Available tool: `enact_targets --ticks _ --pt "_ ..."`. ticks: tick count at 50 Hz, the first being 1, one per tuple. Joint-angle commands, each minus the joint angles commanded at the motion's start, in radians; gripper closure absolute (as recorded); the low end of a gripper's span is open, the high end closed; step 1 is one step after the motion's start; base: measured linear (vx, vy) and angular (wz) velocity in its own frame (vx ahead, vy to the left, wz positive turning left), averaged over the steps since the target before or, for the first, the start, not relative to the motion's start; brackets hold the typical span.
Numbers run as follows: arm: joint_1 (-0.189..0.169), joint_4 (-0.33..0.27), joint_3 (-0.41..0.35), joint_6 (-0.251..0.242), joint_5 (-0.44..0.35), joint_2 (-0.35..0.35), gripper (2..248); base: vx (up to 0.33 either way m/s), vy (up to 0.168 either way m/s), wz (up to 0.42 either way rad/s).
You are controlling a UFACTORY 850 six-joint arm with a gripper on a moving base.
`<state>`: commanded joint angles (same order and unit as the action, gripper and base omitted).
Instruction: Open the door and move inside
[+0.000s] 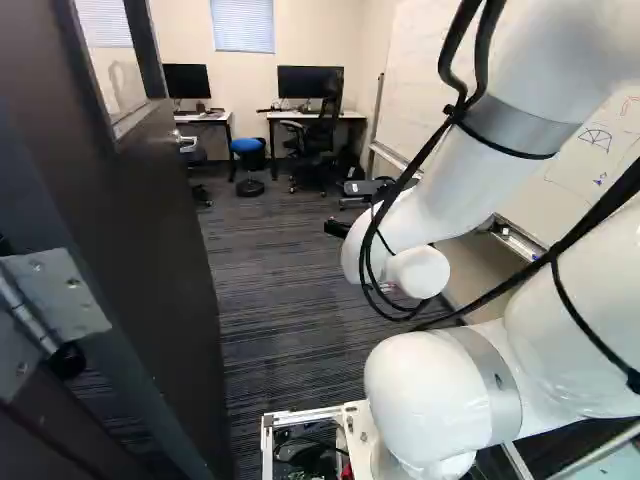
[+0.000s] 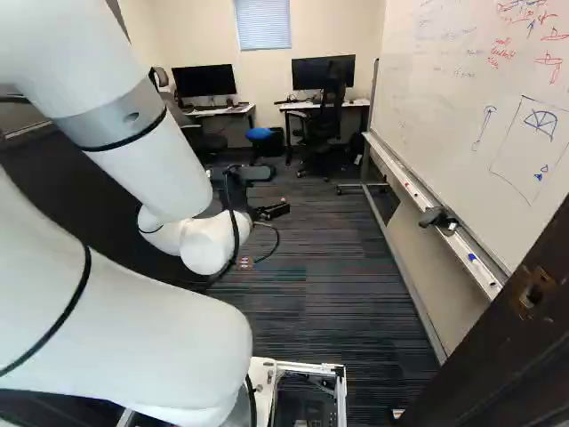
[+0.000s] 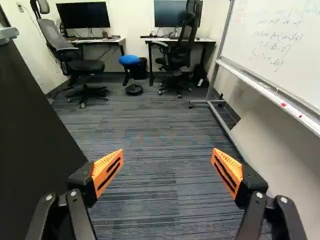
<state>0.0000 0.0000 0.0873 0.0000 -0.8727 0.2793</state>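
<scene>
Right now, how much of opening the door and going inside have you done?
Opening looks done: the door stands swung aside, with carpet showing ahead. Nothing is in hand: the gripper is open and empty. Going in looks like the part left: the door frame is close beside my base, so I'm probably in the doorway, with the desks farther ahead.

- Floor (image 3: 145, 150): dk grey carpet, striped.
- Far left on it: desk (image 3: 112, 40) w/ monitor (image 3: 82, 15) on top; grey-backed chair (image 3: 82, 65) nr desk's left end.
- Far, btwn desks: blue-topped stool (image 3: 129, 60) — blk bin (image 3: 140, 69) just behind, to its rt.
- Far rt: 2nd desk (image 3: 206, 40) w/ 2nd monitor (image 3: 167, 14) on top — blk chair (image 3: 187, 37) in front.
- Rt side: whiteboard stand (image 3: 210, 102), on wheels.
</scene>
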Motion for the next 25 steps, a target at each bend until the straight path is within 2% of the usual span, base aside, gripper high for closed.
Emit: enact_targets --ticks 25 --pt "0.000 0.000 0.000 0.000 0.000 0.000 3 0.194 0.008 0.006"
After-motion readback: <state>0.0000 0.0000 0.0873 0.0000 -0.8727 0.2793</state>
